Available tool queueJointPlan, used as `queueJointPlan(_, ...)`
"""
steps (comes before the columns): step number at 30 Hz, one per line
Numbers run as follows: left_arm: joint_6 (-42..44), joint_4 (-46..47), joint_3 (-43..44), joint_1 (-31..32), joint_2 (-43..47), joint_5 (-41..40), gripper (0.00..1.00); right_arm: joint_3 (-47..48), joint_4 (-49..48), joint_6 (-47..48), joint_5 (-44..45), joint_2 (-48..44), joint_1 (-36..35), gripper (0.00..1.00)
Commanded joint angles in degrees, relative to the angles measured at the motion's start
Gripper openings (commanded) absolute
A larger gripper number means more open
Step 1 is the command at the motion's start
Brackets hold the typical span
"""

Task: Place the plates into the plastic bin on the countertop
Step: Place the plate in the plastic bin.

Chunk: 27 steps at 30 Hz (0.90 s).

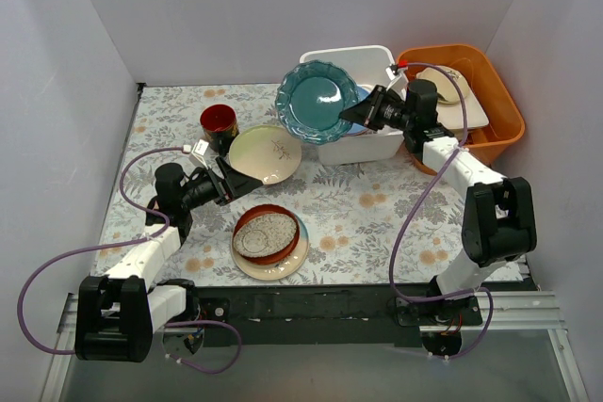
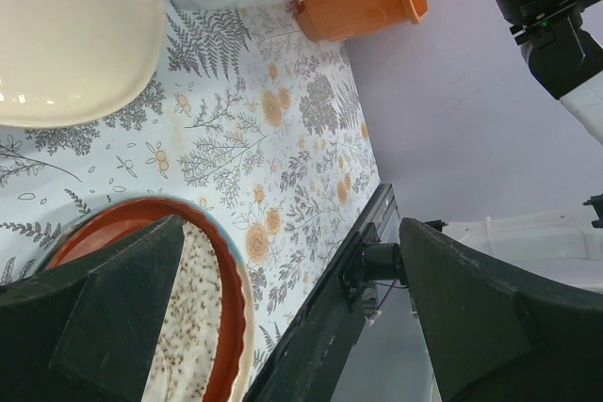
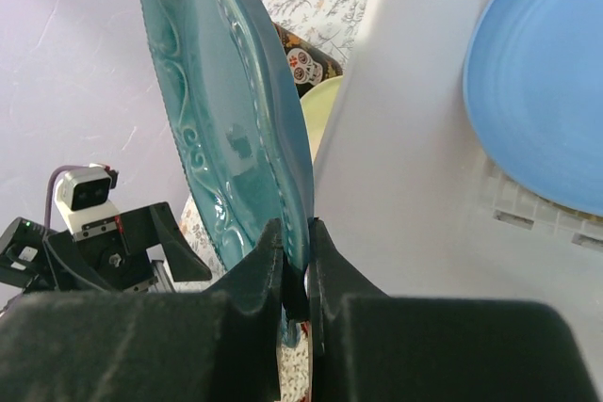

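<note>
My right gripper (image 1: 356, 112) is shut on the rim of the teal plate (image 1: 317, 101), held tilted on edge over the left side of the white plastic bin (image 1: 363, 146). In the right wrist view the jaws (image 3: 296, 249) pinch the teal plate (image 3: 226, 120), and a light blue plate (image 3: 542, 82) lies in the bin (image 3: 405, 167). My left gripper (image 1: 229, 183) is open and empty between the pale cream plate (image 1: 265, 152) and the red-brown plate with a speckled oval dish (image 1: 267, 234). Both show in the left wrist view: cream plate (image 2: 66, 35), red-brown plate (image 2: 203, 298).
A small dark-red cup (image 1: 218, 123) stands at the back left on the patterned countertop (image 1: 377, 204). The orange tub (image 1: 499, 110) with beige and white dishes sits right of the bin. Grey walls enclose the left, back and right sides.
</note>
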<state>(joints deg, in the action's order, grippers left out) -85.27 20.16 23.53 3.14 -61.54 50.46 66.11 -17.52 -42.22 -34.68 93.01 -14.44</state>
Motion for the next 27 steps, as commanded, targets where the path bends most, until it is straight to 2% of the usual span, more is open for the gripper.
queueJointPlan(1,0.55,1.28,0.64,0.29,0.1,0.96,0.98,6.66,-8.06,-2.52,-2.68,-0.47,1.34,0.01)
queueJointPlan(17,0.11,2.51,0.11,0.29,-0.69,1.4,0.98,15.1,-6.74,-4.01,-2.59,6.39,6.7,0.01)
queueJointPlan(27,0.02,2.69,-0.06,0.29,-0.86,1.66,0.98,15.72,-8.32,-6.39,-3.29,8.41,9.78,0.01)
